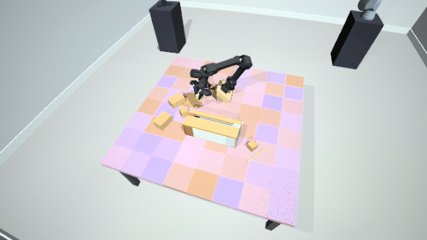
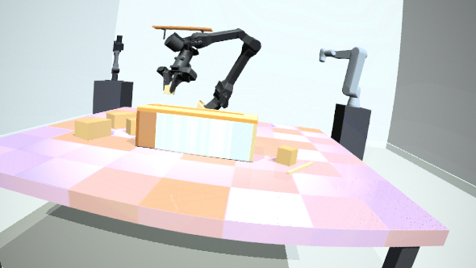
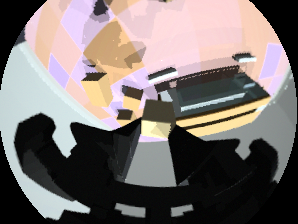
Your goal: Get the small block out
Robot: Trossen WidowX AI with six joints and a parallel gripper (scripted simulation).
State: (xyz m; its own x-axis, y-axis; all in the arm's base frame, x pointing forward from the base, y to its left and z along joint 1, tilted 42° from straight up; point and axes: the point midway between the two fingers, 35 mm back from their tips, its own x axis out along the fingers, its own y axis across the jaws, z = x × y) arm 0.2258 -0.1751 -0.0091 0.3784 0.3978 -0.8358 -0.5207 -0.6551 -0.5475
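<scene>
Partly closed, the gripper (image 1: 198,96) (image 2: 169,90) (image 3: 154,121) grips 1 small block (image 1: 197,96) (image 2: 169,89) (image 3: 157,120), above the surface (image 1: 203,184) (image 2: 185,198) (image 3: 175,25), upper left of centre in the exterior view. Extraction and pickup look done (presumably the right block); holding still remains.

Robotics lab or test room, by the look: black arm (image 1: 221,66) (image 2: 238,38) on checkered table (image 1: 203,185) (image 2: 181,198), two more arms, one dark (image 2: 116,56), one gray (image 1: 369,9) (image 2: 355,73), each on a dark pedestal (image 1: 169,30) (image 2: 112,98), plain pale walls, bare gray floor, wooden blocks and clear-fronted box (image 1: 213,126) (image 2: 198,131) set out
</scene>
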